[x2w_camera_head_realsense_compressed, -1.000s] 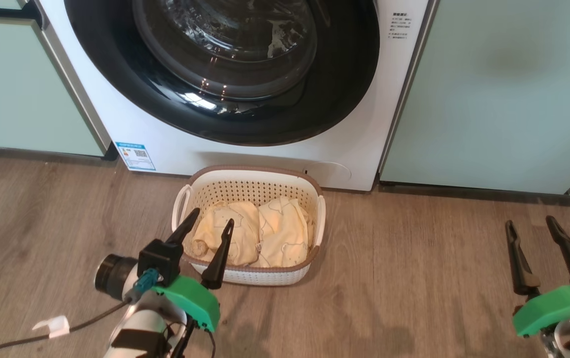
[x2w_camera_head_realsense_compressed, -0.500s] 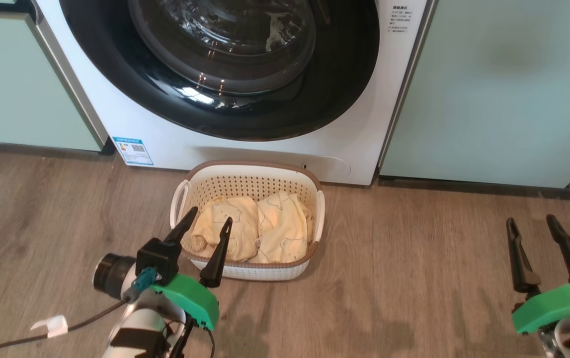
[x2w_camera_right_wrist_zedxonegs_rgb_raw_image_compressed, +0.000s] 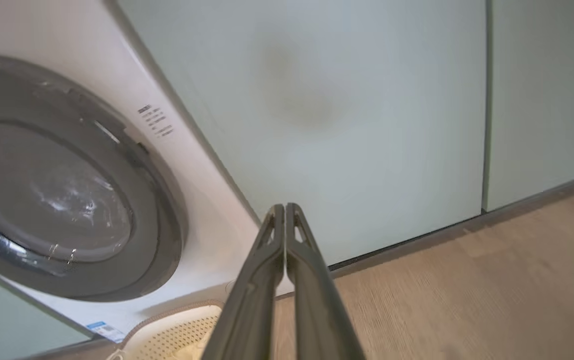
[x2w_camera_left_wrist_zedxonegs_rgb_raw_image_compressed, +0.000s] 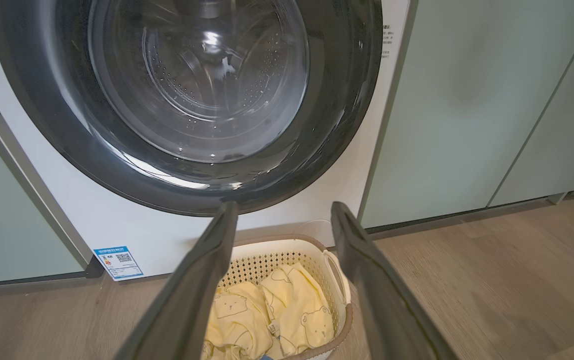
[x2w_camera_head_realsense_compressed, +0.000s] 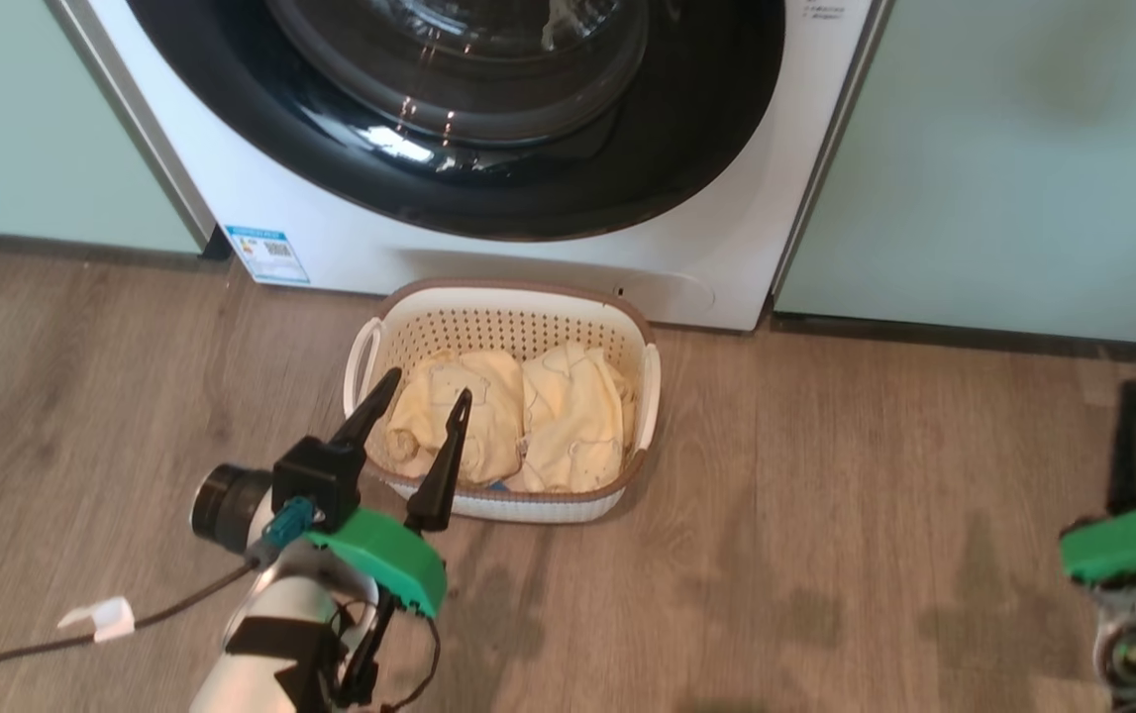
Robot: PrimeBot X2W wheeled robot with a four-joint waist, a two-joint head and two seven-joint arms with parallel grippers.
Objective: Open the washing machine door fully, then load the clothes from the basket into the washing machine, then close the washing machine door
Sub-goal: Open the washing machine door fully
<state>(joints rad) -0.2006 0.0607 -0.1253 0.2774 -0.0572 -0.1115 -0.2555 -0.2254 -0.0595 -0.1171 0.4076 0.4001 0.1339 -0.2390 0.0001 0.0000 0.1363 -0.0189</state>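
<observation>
Room: wood floor (x2w_camera_head_realsense_compressed: pixel 825 475), pale green cabinets (x2w_camera_head_realsense_compressed: pixel 1003 149) on both sides of the washer.
Left gripper (x2w_camera_head_realsense_compressed: pixel 429 386): fingers apart, holding nothing, over the basket's near-left corner in the head view.
Washer (x2w_camera_head_realsense_compressed: pixel 260 198): white, blue sticker (x2w_camera_head_realsense_compressed: pixel 268 254) low on the left.
Door (x2w_camera_head_realsense_compressed: pixel 686 129): black rim, glass bowl, closed against the washer.
Basket (x2w_camera_head_realsense_compressed: pixel 518 289): on the floor just in front of the washer, below the door.
Clothes (x2w_camera_head_realsense_compressed: pixel 568 416): two pale yellow pieces side by side in the basket.
Right gripper (x2w_camera_head_realsense_compressed: pixel 1135 391): fingers pressed together, empty, well right of the basket.
</observation>
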